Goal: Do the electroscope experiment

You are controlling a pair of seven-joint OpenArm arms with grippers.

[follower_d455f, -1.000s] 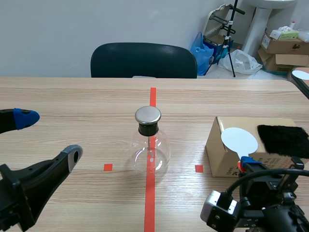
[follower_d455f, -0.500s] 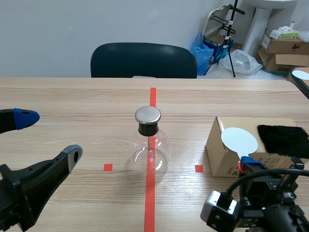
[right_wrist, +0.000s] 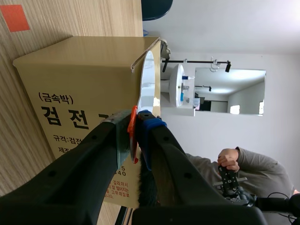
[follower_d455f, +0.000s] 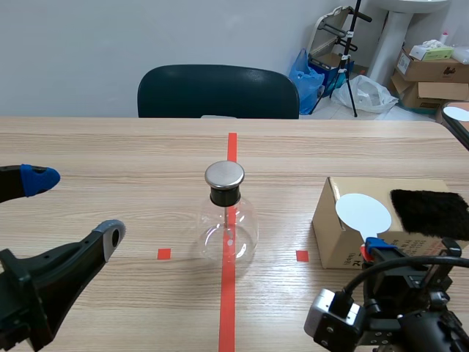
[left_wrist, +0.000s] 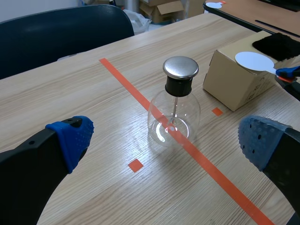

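Observation:
The electroscope, a round glass flask point(follower_d455f: 228, 220) with a black neck and a metal cap, stands on the red tape line at the table's middle. It also appears in the left wrist view, the flask point(left_wrist: 174, 108) ahead of my left gripper point(left_wrist: 164, 136). That left gripper point(follower_d455f: 73, 207) hangs open, well to the flask's left. A white disc paddle point(follower_d455f: 363, 213) with a red handle leans against a cardboard box point(follower_d455f: 341, 246). My right gripper point(follower_d455f: 375, 249) is shut on the handle. In the right wrist view the disc point(right_wrist: 148, 84) rises ahead of the right gripper point(right_wrist: 136, 124), beside the box point(right_wrist: 79, 84).
A black furry cloth point(follower_d455f: 429, 213) lies on top of the box. A dark chair point(follower_d455f: 218, 92) stands behind the table's far edge. Cartons and bags sit on the floor at the back right. A person's hand point(right_wrist: 228, 161) shows in the right wrist view.

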